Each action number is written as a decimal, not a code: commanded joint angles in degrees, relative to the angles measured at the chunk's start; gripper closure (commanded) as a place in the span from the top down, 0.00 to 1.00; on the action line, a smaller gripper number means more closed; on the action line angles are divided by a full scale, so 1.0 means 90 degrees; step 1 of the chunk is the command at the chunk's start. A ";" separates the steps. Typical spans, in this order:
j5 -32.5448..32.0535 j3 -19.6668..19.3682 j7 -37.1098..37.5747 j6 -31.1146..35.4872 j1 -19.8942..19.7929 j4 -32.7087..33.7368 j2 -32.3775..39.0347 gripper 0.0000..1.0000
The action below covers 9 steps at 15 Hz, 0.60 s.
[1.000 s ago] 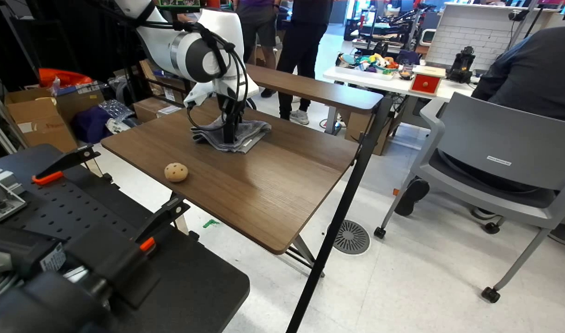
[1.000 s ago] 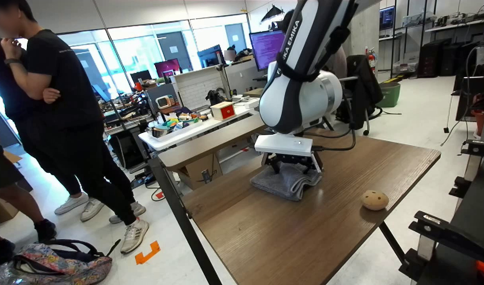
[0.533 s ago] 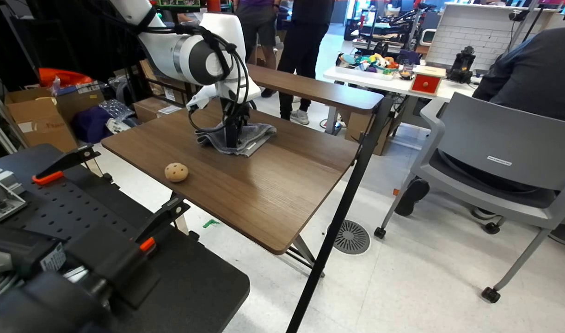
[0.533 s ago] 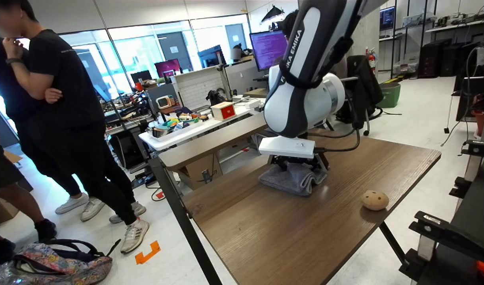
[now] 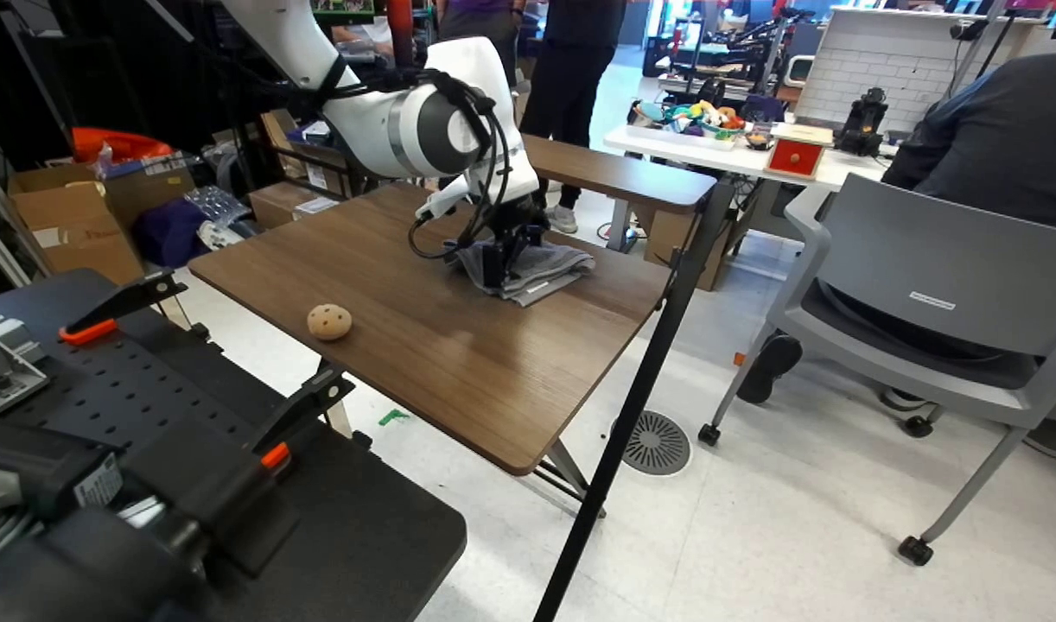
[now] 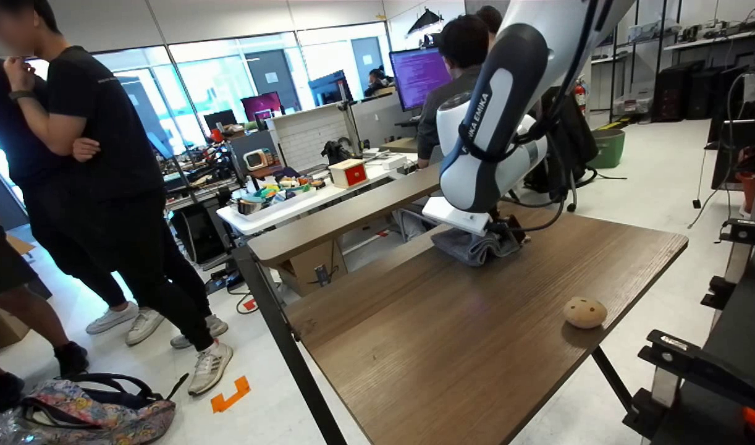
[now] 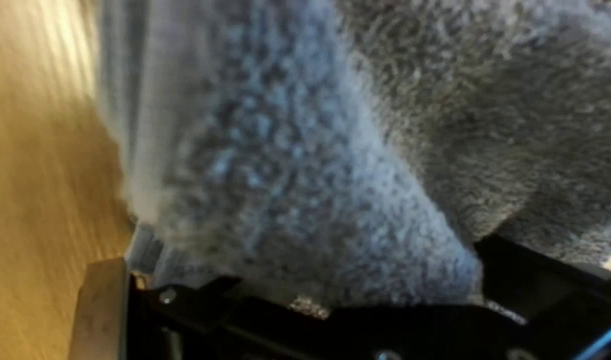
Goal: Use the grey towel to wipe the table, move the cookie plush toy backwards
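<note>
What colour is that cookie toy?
The cookie plush toy is tan with dark spots, clearest in an exterior view.

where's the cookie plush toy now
In an exterior view, the cookie plush toy sits on the table near its lower-left edge, just above a black clamp in the picture.

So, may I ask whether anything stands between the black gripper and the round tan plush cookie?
Beyond the folded grey towel at the gripper, nothing visible does: just brown wooden tabletop up to the plush cookie.

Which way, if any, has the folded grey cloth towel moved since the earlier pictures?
Yes: in an exterior view, the towel has moved rightward in the picture, closer to the slanted black metal leg.
</note>
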 commanded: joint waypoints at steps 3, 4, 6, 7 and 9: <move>-0.0693 -0.0510 0.1479 -0.0649 -0.0128 0.0731 0.0881 1.00; -0.0871 -0.0263 0.1156 -0.0594 -0.0138 0.0351 0.0561 1.00; -0.0882 0.0004 0.0318 -0.0155 0.0002 -0.0506 -0.0015 1.00; -0.0968 0.0080 0.0043 0.0064 0.0060 -0.0958 -0.0299 1.00; -0.1247 0.0332 -0.0509 0.0364 -0.0056 -0.1479 -0.0716 1.00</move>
